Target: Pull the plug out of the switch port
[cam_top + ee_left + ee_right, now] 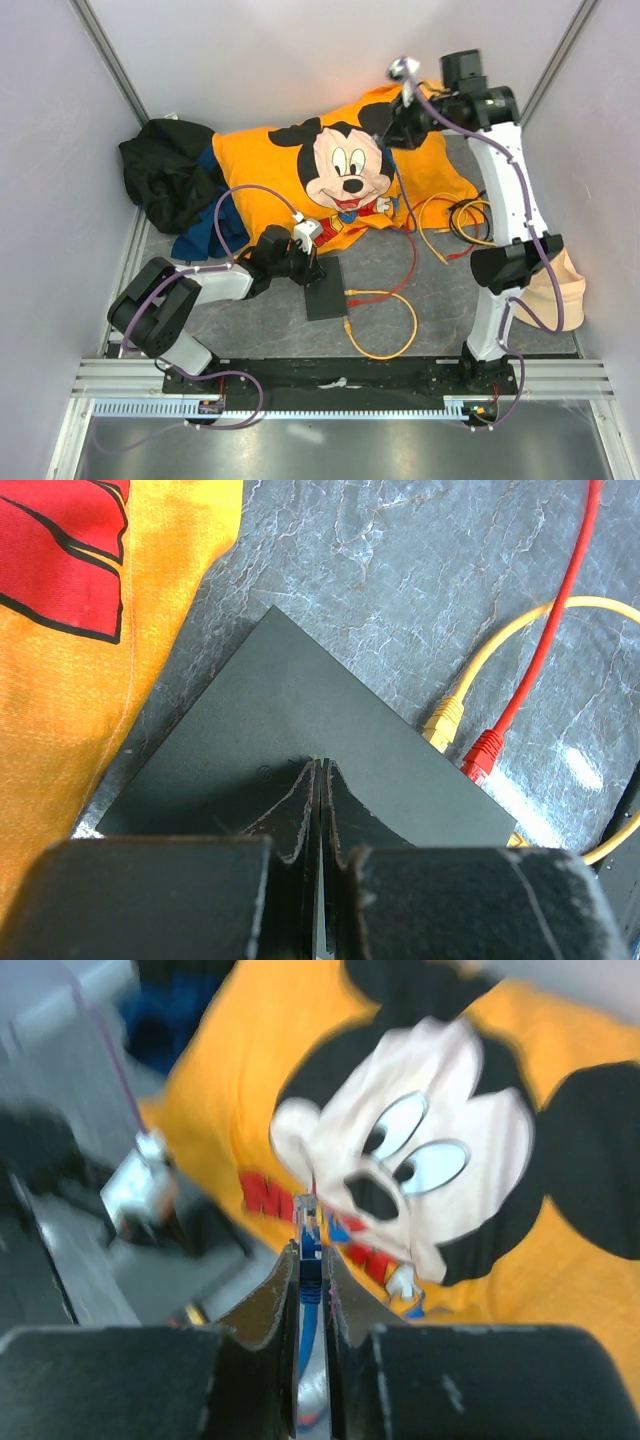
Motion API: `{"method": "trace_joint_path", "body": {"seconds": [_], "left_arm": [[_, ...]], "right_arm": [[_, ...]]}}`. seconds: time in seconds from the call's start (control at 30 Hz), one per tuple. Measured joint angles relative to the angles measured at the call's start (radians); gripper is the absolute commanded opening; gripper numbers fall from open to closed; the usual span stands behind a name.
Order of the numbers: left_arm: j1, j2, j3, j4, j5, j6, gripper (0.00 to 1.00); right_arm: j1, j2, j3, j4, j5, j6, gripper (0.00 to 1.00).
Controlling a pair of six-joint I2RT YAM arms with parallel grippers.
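Blue plastic with a clear tip, the plug (pixel 310 1228) is pinched between the fingers of the right end effector (pixel 311 1250). Its tip pokes out just past the fingertips and its thin blue cable (pixel 400 195) trails away beneath. It is out of the switch and held up over the orange cartoon shirt (pixel 520 1260).

We judge the plug light and rigid, with a fragile latch tab. The hold belongs on the blue boot behind the clear tip, never on the limp cable.

The switch (pixel 280 710) lies flat directly under the left end effector (pixel 318 765), which is clenched on nothing, its tips resting on the dark lid. We judge the box light and prone to slide, so pinning it makes sense.

Ahead and to the right of that end effector, a yellow plug (pixel 443 720) and a red plug (pixel 484 752) sit at the switch's edge on the grey tabletop (pixel 420 570).
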Motion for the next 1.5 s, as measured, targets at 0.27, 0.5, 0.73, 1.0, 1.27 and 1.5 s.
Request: {"method": "trace_joint_path", "body": {"seconds": [0.27,0.5,0.73,1.0,1.27,1.5], "left_arm": [[0.000,0.000,0.000,0.000,0.000,0.000,0.02],[0.000,0.000,0.000,0.000,0.000,0.000,0.02],[0.000,0.000,0.000,0.000,0.000,0.000,0.02],[0.000,0.002,0.002,-0.002,0.001,0.000,0.02],[0.000,0.000,0.002,-0.002,0.001,0.000,0.02],[0.000,0.000,0.002,-0.002,0.000,0.000,0.02]], "right_arm": [[-0.255,-0.066,-0.056,0.676,-0.138,0.704,0.00],[-0.368,-0.060,0.046,0.890,-0.137,0.880,0.00],[-0.599,-0.072,0.080,1.011,-0.041,0.937,0.00],[-0.770,-0.091,0.035,1.118,0.053,0.987,0.00],[-0.758,-0.109,-0.232,1.067,0.048,0.794,0.00],[-0.689,-0.101,-0.545,0.915,0.135,0.485,0.00]]}}
